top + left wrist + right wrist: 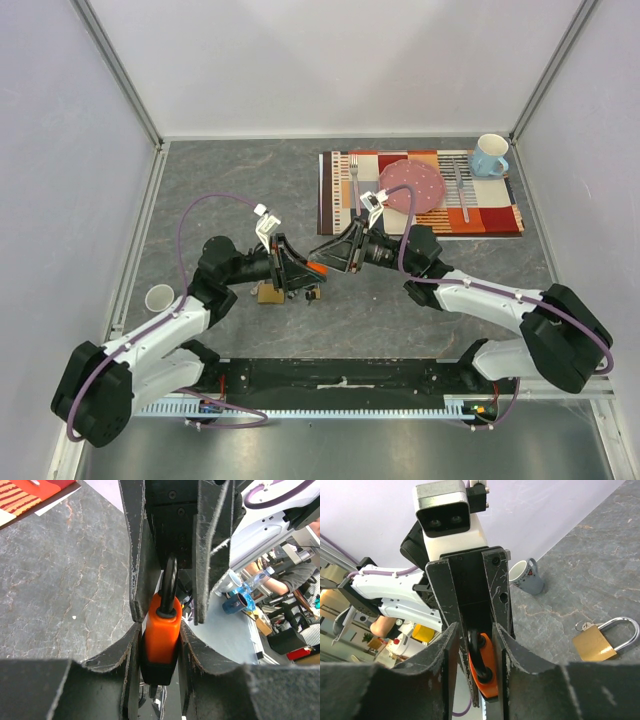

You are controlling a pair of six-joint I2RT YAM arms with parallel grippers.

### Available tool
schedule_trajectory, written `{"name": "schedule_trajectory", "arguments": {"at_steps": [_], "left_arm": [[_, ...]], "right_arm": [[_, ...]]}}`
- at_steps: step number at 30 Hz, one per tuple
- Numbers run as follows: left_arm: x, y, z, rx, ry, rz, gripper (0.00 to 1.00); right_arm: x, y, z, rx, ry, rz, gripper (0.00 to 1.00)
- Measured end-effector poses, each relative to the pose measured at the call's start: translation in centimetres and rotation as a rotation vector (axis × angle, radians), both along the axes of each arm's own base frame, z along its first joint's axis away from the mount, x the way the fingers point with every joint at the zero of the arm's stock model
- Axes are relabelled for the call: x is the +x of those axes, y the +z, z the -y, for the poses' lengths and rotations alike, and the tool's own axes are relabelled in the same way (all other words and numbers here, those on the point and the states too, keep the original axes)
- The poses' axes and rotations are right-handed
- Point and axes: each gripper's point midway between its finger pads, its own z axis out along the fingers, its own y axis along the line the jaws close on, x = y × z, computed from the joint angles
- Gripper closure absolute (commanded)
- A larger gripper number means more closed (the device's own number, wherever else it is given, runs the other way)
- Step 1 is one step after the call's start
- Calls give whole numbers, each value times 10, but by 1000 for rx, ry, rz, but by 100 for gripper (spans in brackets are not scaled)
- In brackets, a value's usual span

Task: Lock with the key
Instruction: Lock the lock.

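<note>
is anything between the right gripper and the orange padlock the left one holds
Nothing visible does. The orange padlock is clamped in the jaws of the left gripper, and the right gripper has its jaws on either side of the shackle end. The brass padlock lies off to the side on the table.

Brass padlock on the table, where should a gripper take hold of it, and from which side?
Take the brass padlock by its body, from above, pinching across the two narrow sides. It seems to lie flat on the table, so its broad faces cannot be pinched, and the shackle is a thin round loop likely to slip. Stay off the keys beside the body.
</note>
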Motion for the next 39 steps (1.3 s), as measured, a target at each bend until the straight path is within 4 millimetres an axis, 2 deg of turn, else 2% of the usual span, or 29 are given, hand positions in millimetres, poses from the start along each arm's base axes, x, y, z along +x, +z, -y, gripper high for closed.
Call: {"name": "schedule_trajectory", "arguments": {"at_steps": [1, 2, 4, 5, 14, 17, 18, 20, 21, 24, 28, 32, 39], "left_arm": [[0, 0, 0, -2, -1, 0, 98], [0, 1, 0, -3, -3, -1, 98], [-2, 2, 0, -8, -15, -5, 98], [-4, 4, 1, -13, -21, -8, 98], [-7, 5, 1, -19, -38, -33, 98], [-6, 3, 1, -15, -39, -38, 86], [-6, 2, 2, -13, -41, -41, 75], [-6, 2, 2, -9, -46, -47, 61], [-5, 1, 3, -7, -48, -51, 43], [-3, 3, 4, -6, -50, -45, 26], [-3, 7, 3, -7, -43, -33, 15], [-4, 10, 0, -2, -23, -12, 13], [-7, 12, -7, 17, 15, 27, 10]], "right_arm": [[0, 0, -1, 1, -1, -2, 70], [1, 1, -1, 5, -1, -5, 83], [1, 1, -2, 7, -3, -4, 91], [1, 1, -2, 6, -5, 2, 98], [3, -1, -3, -2, -11, 33, 100], [4, -3, -3, -11, -17, 37, 100], [4, -4, -2, -15, -20, 37, 100], [5, -5, -2, -24, -28, 39, 100], [5, -5, -1, -29, -33, 40, 100], [7, -5, 1, -46, -57, 37, 100], [9, -11, 5, -89, -87, 24, 100], [14, -10, 16, -119, -134, 26, 100], [29, 7, 46, -130, -234, 50, 100]]}}
